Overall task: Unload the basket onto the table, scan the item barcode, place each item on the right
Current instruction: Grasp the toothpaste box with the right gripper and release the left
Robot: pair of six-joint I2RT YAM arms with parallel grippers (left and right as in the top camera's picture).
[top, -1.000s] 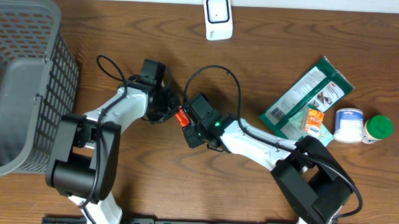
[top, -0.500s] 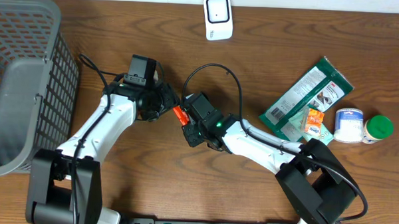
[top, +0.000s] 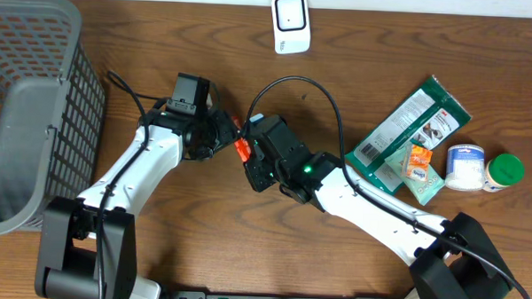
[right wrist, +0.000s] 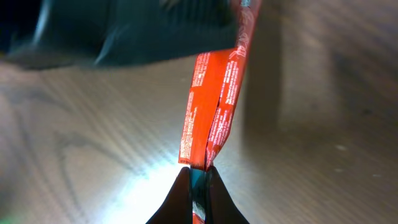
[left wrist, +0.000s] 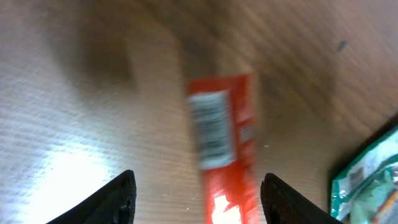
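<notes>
Right end effector [right wrist: 198,179]: pinched fully shut on one end of a thin orange-red foil sachet [right wrist: 210,106]; this looks like the only grip on it.
Sachet position: mid-surface between the two arms, well short of the small white rectangular scanner [top: 290,23] at the far edge. Cannot tell whether it hangs clear of the brown wooden surface [top: 200,254] or brushes it.
Risk, slip: the pinch is narrow and at the very end of floppy foil. A quick swing could let the sachet twist, droop or slide out.
Risk, snag: the other arm's fingers flank the sachet closely. If either arm moves sideways before they separate, a finger could catch the foil and drag it from the pinch.
Risk, no read: the white barcode label [left wrist: 210,127] faces the left wrist camera. Unless that face is turned toward the scanner, a pass would likely miss.
Left end effector [left wrist: 199,193]: moderately wide, one finger on each side of the sachet, a gap showing on both sides, holding nothing. View is blurred, so a light touch cannot be ruled out.
Surroundings: green printed pouch [top: 410,128] and small containers well apart to the right; grey mesh basket [top: 28,114] on the left.
</notes>
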